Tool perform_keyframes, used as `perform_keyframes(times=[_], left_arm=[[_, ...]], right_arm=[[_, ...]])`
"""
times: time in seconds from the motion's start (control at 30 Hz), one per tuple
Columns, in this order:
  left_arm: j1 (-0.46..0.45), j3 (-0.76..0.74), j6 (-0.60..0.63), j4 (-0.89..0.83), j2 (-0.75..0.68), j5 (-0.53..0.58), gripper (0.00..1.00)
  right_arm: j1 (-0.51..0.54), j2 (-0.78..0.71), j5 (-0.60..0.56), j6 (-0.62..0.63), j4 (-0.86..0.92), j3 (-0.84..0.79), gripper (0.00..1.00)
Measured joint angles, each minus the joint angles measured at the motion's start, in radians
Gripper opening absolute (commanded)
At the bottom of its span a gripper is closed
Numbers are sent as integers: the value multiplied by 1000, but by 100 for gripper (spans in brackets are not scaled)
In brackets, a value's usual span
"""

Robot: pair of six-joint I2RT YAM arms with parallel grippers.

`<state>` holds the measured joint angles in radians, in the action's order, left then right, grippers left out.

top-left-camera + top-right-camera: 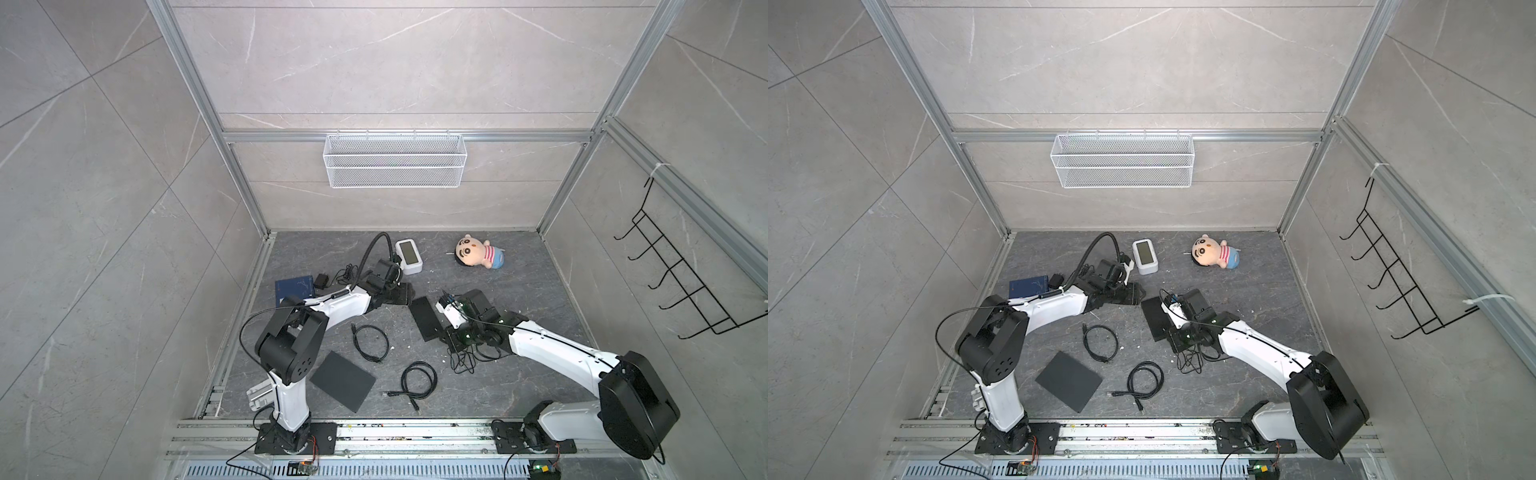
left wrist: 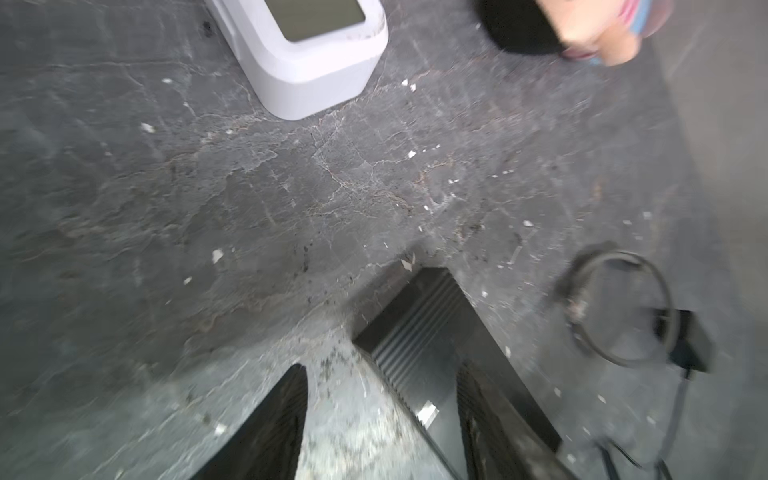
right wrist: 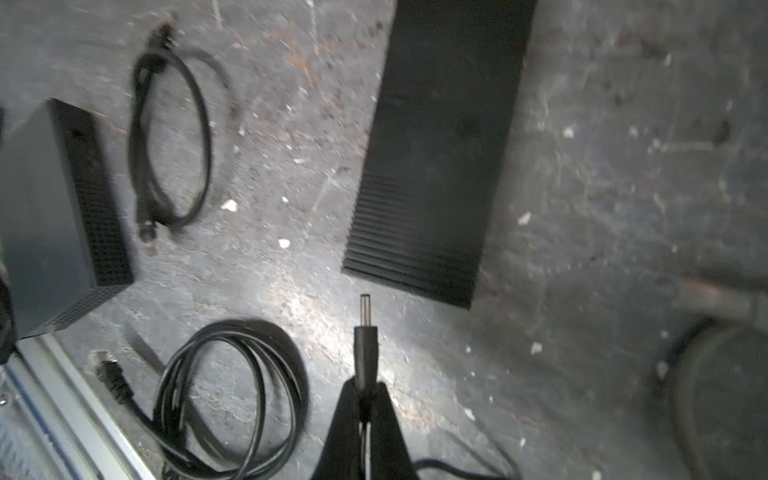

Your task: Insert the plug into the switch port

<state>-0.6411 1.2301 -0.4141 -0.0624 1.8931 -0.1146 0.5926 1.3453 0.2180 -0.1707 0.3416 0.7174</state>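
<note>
The switch is a flat black box with ribbed ends, lying mid-floor between the arms in both top views. No port on it shows in any view. The plug, a black barrel connector with a metal tip, sticks out of my right gripper, which is shut on it. Its tip points at the floor just short of the switch's near ribbed end. My left gripper is open at the switch's far end, one finger over the box. In a top view the left gripper sits at that far corner.
Two coiled black cables and a dark grey perforated box lie at the front. The plug's thin cord tangles under the right wrist. A white screen device, plush doll, blue box and adapter lie behind.
</note>
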Motion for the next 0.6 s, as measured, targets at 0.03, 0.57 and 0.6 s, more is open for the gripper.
perform_keyframes(times=[0.03, 0.57, 0.6], left_arm=[[-7, 17, 4, -3, 21, 11, 61], [-9, 134, 80, -38, 151, -17, 65], [-9, 145, 84, -43, 161, -27, 65]], right_arm=[[7, -7, -26, -27, -15, -31, 0], [111, 95, -161, -217, -414, -207, 0], [114, 98, -163, -221, -432, -212, 0]])
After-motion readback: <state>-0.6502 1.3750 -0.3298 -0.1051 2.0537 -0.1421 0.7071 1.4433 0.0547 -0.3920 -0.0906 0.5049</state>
